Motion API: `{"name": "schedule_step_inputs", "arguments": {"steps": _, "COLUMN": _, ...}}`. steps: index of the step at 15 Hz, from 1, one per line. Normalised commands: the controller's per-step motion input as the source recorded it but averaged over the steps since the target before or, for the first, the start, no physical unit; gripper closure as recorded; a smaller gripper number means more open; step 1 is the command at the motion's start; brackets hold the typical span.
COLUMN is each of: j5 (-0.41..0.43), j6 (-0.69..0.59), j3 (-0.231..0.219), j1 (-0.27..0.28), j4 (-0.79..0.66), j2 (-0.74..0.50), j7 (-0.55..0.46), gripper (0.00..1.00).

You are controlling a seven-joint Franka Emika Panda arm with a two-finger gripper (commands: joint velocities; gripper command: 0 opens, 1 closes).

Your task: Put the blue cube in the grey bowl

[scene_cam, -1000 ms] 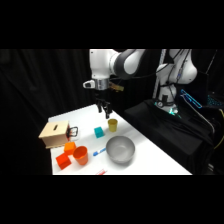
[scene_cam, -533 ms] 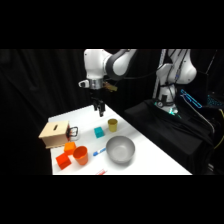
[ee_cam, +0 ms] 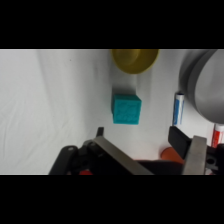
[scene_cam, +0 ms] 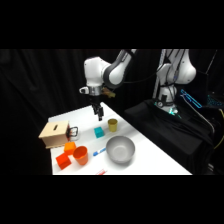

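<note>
The blue cube (scene_cam: 99, 132) sits on the white table between the yellow cup and the wooden box. In the wrist view the blue cube (ee_cam: 126, 108) lies just beyond my fingertips. My gripper (scene_cam: 100, 115) hangs a short way above the cube, pointing down. In the wrist view the gripper (ee_cam: 137, 139) is open, with nothing between its fingers (ee_cam: 192, 152). The grey bowl (scene_cam: 120, 149) stands in front of the cube, toward the table's near edge. At the right edge of the wrist view the grey bowl (ee_cam: 205, 85) shows only in part.
A small yellow cup (scene_cam: 113, 125) stands right of the cube, the same yellow cup (ee_cam: 134, 59) showing beyond it in the wrist view. A blue stick (scene_cam: 100, 151) lies beside the bowl. An orange cup (scene_cam: 80, 155), an orange-red block (scene_cam: 63, 161) and a wooden box (scene_cam: 55, 134) stand left.
The gripper has swung left from over the yellow cup and come down a little, so it now hangs over the blue cube. Nothing on the table has moved.
</note>
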Motion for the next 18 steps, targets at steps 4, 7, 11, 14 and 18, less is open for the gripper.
{"name": "schedule_step_inputs", "arguments": {"steps": 4, "j5": 0.09, "j6": 0.24, "j3": 0.091, "j1": -0.06, "j4": 0.2, "j2": 0.28, "j7": -0.08, "gripper": 0.0}}
{"name": "schedule_step_inputs", "arguments": {"steps": 7, "j5": -0.015, "j6": 0.25, "j3": 0.072, "j1": -0.045, "j4": 0.2, "j2": 0.27, "j7": 0.01, "gripper": 0.0}}
{"name": "schedule_step_inputs", "arguments": {"steps": 11, "j5": -0.096, "j6": 0.23, "j3": 0.041, "j1": -0.017, "j4": 0.16, "j2": 0.24, "j7": 0.09, "gripper": 0.0}}
{"name": "schedule_step_inputs", "arguments": {"steps": 14, "j5": -0.137, "j6": 0.21, "j3": 0.016, "j1": 0.003, "j4": 0.09, "j2": 0.18, "j7": 0.14, "gripper": 0.0}}
{"name": "schedule_step_inputs", "arguments": {"steps": 18, "j5": -0.105, "j6": 0.19, "j3": 0.024, "j1": -0.026, "j4": 0.08, "j2": 0.14, "j7": 0.12, "gripper": 0.0}}
